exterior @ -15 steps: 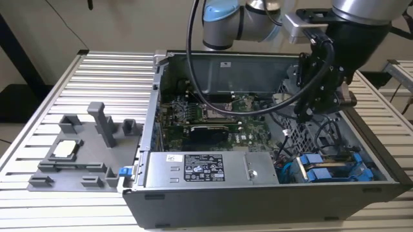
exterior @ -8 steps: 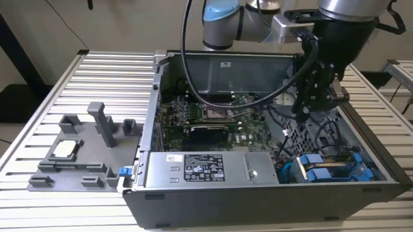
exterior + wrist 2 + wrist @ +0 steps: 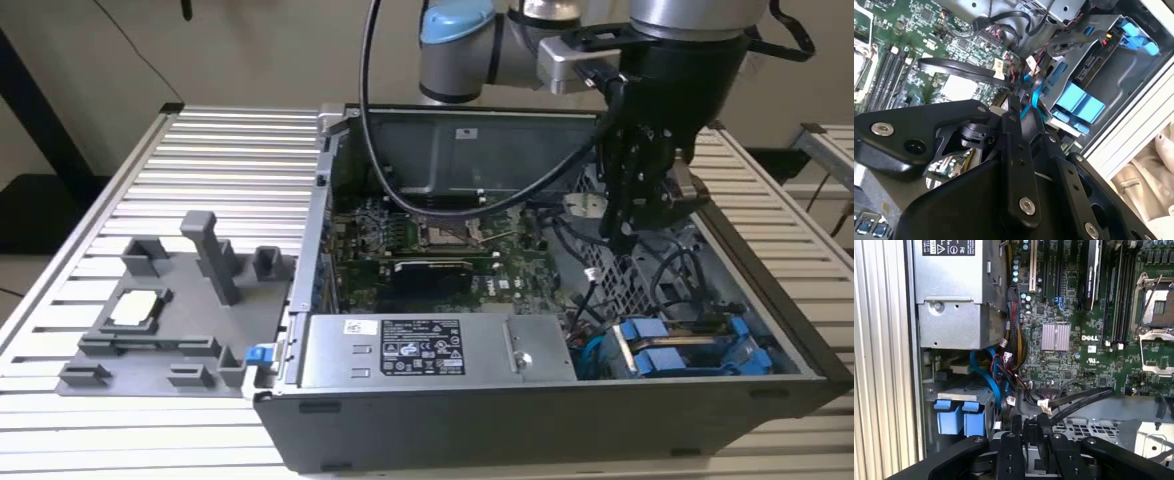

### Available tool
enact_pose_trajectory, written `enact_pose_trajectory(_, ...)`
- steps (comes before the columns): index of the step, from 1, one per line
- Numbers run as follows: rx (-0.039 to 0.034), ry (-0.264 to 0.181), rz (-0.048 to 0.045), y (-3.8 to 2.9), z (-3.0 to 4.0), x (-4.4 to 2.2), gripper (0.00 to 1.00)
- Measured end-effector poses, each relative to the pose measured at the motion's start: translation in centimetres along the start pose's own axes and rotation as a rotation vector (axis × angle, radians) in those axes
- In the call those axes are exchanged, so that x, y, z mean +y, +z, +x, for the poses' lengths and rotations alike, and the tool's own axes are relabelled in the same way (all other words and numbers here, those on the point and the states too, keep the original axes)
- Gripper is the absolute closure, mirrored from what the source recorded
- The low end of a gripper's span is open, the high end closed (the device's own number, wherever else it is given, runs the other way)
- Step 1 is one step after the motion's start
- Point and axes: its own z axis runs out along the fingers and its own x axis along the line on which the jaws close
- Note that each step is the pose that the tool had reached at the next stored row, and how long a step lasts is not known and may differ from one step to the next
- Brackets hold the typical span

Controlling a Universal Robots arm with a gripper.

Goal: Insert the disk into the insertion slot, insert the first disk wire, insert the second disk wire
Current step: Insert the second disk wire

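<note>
Disk (image 3: 674, 358), a flat drive in a bright blue plastic carrier frame, appears already pushed into the insertion slot (image 3: 1129, 70). The slot is a bay of the grey sheet-metal drive cage, at about four o'clock in the exterior view. Two blue carrier fronts (image 3: 951, 420) sit side by side there. Which one is the task's own I cannot tell for certain.

Going left to right in the exterior view, a ribbed aluminium desk (image 3: 134, 150) at nine o'clock carries a grey plastic holding fixture (image 3: 147, 345) with upright posts and pockets. It is probably shaped to keep parts at known spots for pick-up, and one pocket holds a small pale square part (image 3: 138, 308). At the centre lies an open dark grey computer case (image 3: 534, 425) with its open side facing up, which likely gives the arm a straight way in from above. Inside it, at six o'clock, is a silver box-shaped power supply (image 3: 400, 350), with the green motherboard (image 3: 454, 265) behind it.

At two o'clock the black tool (image 3: 635, 225) hangs into the case, over a perforated grey metal bracket (image 3: 607, 275) and near the cage. It is partly open; whether it has hold of anything, I cannot tell. In the first wrist view a thin blue cable (image 3: 991, 375) and a flat black cable (image 3: 1079, 400) run close to the tool, and the blue one curves past the carrier fronts. This suggests the wire steps are the work in hand. I cannot tell whether either wire is plugged in.
</note>
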Motion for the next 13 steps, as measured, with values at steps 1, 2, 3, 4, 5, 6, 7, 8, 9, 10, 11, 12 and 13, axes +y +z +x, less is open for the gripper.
enact_pose_trajectory(1, 0.0065, -0.002, 0.0055, 0.03, -0.11, 0.03, 0.73)
enact_pose_trajectory(2, 0.0136, -0.004, 0.0097, 0.06, -0.2, 0.05, 0.73)
enact_pose_trajectory(3, 0.0206, -0.008, 0.013, 0.1, -0.27, 0.07, 0.73)
enact_pose_trajectory(4, 0.0255, -0.011, 0.015, 0.16, -0.34, 0.1, 0.73)
enact_pose_trajectory(5, 0.0276, -0.014, 0.0164, 0.26, -0.39, 0.13, 0.73)
enact_pose_trajectory(6, 0.0284, -0.017, 0.018, 0.4, -0.44, 0.17, 0.73)
enact_pose_trajectory(7, 0.029, -0.019, 0.0195, 0.52, -0.49, 0.2, 0.73)
enact_pose_trajectory(8, 0.0296, -0.022, 0.021, 0.65, -0.53, 0.23, 0.73)
enact_pose_trajectory(9, 0.0304, -0.025, 0.0222, 0.76, -0.57, 0.25, 0.73)
enact_pose_trajectory(10, 0.0315, -0.028, 0.0228, 0.85, -0.59, 0.25, 0.73)
enact_pose_trajectory(11, 0.0332, -0.032, 0.0232, 0.91, -0.6, 0.26, 0.73)
enact_pose_trajectory(12, 0.0346, -0.036, 0.0238, 0.97, -0.6, 0.29, 0.73)
enact_pose_trajectory(13, 0.035, -0.039, 0.0252, 1.03, -0.61, 0.3, 0.73)
